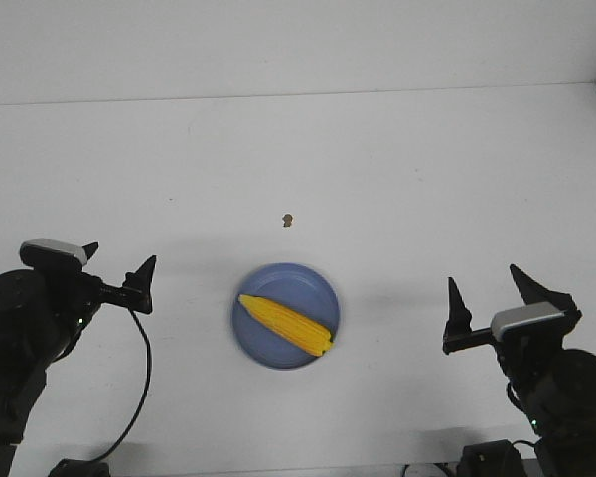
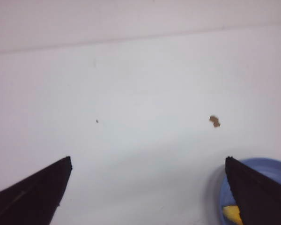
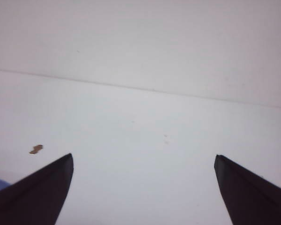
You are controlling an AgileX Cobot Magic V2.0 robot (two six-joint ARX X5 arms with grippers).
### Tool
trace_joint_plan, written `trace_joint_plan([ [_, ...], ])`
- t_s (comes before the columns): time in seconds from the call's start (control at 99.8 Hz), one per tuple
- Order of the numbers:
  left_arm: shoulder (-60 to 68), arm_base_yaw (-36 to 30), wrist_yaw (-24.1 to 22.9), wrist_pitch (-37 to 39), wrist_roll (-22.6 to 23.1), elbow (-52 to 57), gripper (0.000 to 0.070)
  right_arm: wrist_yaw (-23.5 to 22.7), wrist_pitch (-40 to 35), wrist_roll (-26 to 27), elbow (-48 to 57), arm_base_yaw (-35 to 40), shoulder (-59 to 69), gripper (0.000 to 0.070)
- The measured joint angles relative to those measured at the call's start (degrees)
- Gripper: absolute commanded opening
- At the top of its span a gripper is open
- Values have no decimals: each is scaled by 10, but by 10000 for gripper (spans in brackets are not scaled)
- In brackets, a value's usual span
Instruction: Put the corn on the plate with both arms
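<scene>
Corn [image 1: 287, 324] on plate [image 1: 308, 285]

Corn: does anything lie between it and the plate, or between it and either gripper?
Nothing visible does. The corn already lies on the plate. The left gripper and right gripper are open and off to either side, with only bare table between. A brown speck sits beyond the plate, out of the way.
</scene>
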Motion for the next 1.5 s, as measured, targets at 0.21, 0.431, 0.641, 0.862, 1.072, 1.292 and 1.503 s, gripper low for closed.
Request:
trace_joint_plan([
  [0.21, -107, 0, -9, 47, -10, -118, 696, 15, -8, 23, -82, 0, -92, 631],
  [0.431, -210, 0, -51, 45, -37, -195, 695, 31, -13, 27, -90, 0, -108, 631],
  [0.641, -248, 0, -83, 33, -44, -194, 694, 31, -7, 28, -93, 0, -108, 618],
  [0.862, -249, 0, -83, 19, -45, -194, 234, 31, -7, 27, -93, 0, -108, 154],
  [1.072, -250, 0, -83, 19, -46, -194, 0, 34, -6, 27, -93, 0, -108, 13],
  [1.292, -250, 0, -83, 19, -46, -194, 14, 45, -6, 28, -93, 0, -108, 13],
  [1.503, -252, 0, -83, 20, -46, -194, 15, 45, -6, 28, -93, 0, -108, 13],
])
